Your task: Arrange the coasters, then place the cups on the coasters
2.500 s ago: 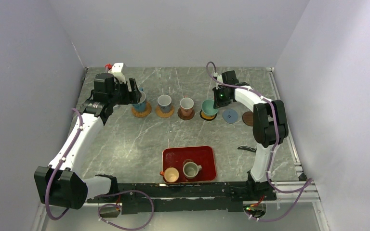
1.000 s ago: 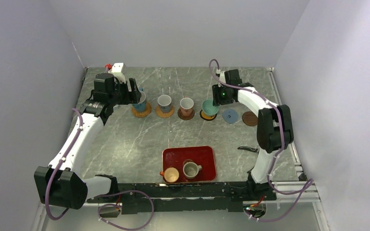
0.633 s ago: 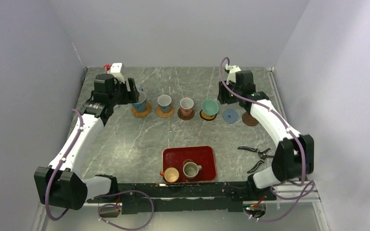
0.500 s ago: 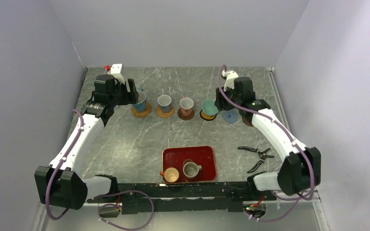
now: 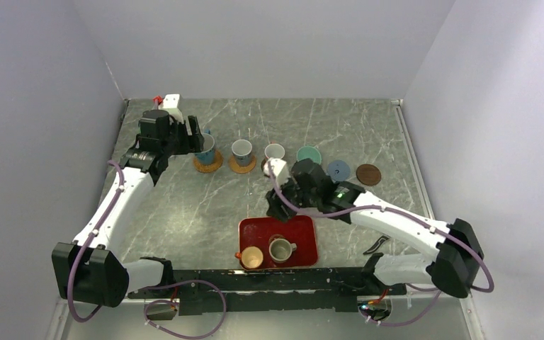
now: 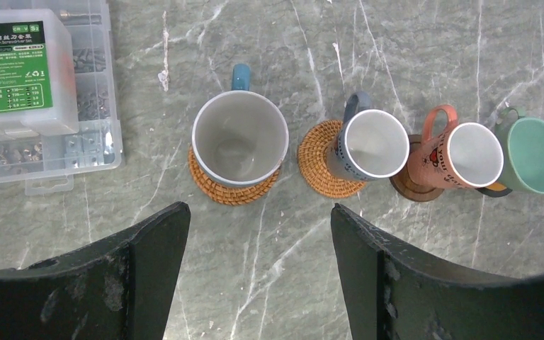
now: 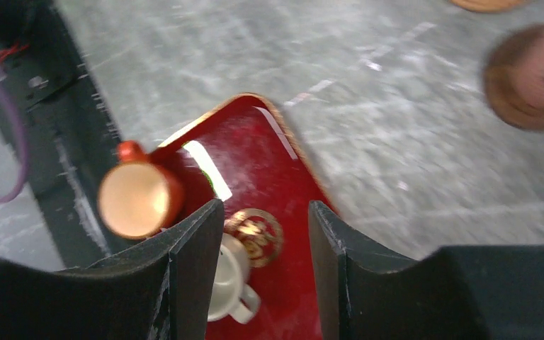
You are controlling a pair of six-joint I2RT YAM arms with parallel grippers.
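Four cups stand in a back row on coasters: a large blue cup with a white inside [image 5: 205,149] [image 6: 239,138] on a tan coaster [image 6: 234,185], a blue-grey cup [image 5: 241,149] [image 6: 374,144], a pink-orange cup [image 5: 274,151] [image 6: 471,154] and a teal cup [image 5: 309,154] [image 6: 536,154]. A blue-grey coaster [image 5: 337,170] and a dark brown coaster [image 5: 368,174] lie bare. An orange cup [image 5: 252,257] [image 7: 136,200] and a grey-olive cup [image 5: 280,249] [image 7: 228,280] sit in the red tray [image 5: 297,230]. My left gripper [image 5: 198,139] [image 6: 258,212] is open beside the large cup. My right gripper [image 5: 278,205] [image 7: 265,209] hangs open over the tray, holding nothing.
A clear plastic parts box [image 6: 35,85] sits at the back left, close to the large cup. Dark tool handles [image 5: 377,245] show on the table beside my right arm. The arm bases and a black rail [image 5: 269,283] line the near edge.
My right arm has swung from the teal cup at the back right down and left, and now sits over the red tray. The left arm has not moved.
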